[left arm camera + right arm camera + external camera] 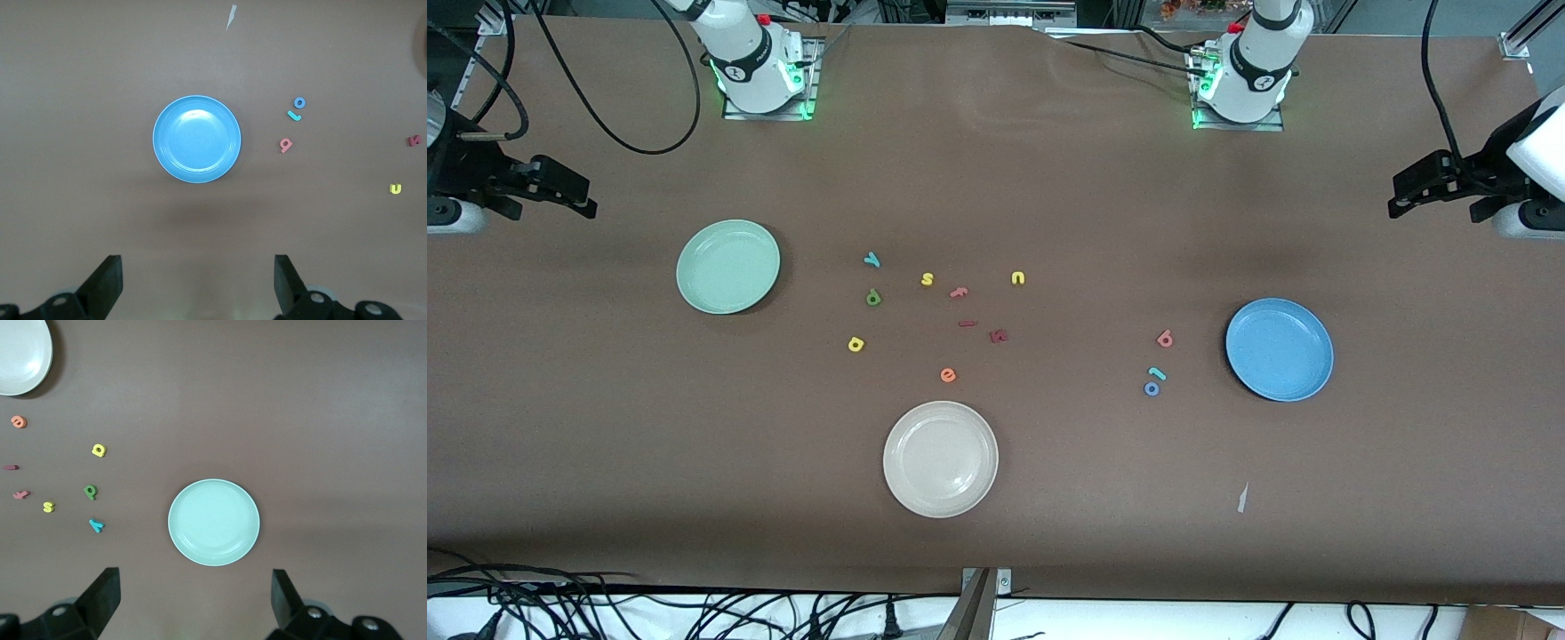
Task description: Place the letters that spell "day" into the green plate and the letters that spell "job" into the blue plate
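Observation:
The green plate point(727, 267) point(213, 522) lies toward the right arm's end of the table. Beside it toward the middle lie the teal "y" point(871, 260) point(96, 525), green "d" point(873, 298) point(91, 492) and yellow "a" point(856, 344) point(99, 450). The blue plate point(1279, 349) point(197, 139) lies toward the left arm's end, with the salmon "b" point(1164, 339) point(285, 145), teal "j" point(1157, 372) point(294, 115) and blue "o" point(1152, 388) point(300, 103) close by. Both plates hold nothing. My right gripper point(574, 196) point(195, 577) hangs high by the green plate, open and empty. My left gripper point(1405, 191) point(198, 263) hangs high by the blue plate, also open and empty.
A cream-white plate point(940, 459) sits nearest the front camera. Mid-table lie a yellow "s" point(927, 279), yellow "u" point(1018, 278), orange "e" point(948, 375) and dark red letters point(998, 336). A paper scrap point(1241, 498) lies nearer the front camera than the blue plate.

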Robot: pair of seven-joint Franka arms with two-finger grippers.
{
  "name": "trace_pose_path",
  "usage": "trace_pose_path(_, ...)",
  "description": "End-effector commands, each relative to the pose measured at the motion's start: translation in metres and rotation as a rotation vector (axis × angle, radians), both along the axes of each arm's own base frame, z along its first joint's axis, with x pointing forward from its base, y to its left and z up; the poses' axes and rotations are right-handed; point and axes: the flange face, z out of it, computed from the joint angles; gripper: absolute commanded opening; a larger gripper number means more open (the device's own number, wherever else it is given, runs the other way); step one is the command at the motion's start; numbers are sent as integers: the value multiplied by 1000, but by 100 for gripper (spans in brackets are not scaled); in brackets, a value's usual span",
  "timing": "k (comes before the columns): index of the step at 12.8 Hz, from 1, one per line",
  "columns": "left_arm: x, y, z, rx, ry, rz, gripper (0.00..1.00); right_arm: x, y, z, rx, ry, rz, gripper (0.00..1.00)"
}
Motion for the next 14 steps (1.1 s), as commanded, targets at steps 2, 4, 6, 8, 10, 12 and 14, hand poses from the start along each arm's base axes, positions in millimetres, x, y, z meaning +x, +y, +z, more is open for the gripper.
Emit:
trace_pose_path(2, -5, 5, 3, 9, -12, 4, 100, 0, -1, 5, 21, 1, 13, 100)
trace_pose_path(4, -4, 8, 2, 52, -12, 0, 100, 1, -1, 6, 20, -4, 13, 100)
trace_pose_path(6, -4, 9, -1, 52, -6, 1, 100, 1, -1, 6, 20, -2, 13, 100)
trace_pose_path(8, -4, 8, 0, 49, -7, 0, 100, 1, -1, 6, 19, -4, 14, 100)
trace_pose_path(10, -3, -2, 2, 50, -11, -3, 100, 1, -1, 6, 20, -2, 14, 100)
trace_pose_path(12, -1, -3, 4, 47, -14, -5, 100, 1, -1, 6, 20, -2, 14, 100)
trace_pose_path(14, -1, -4, 4, 45, -14, -6, 100, 1, -1, 6, 20, -2, 14, 100)
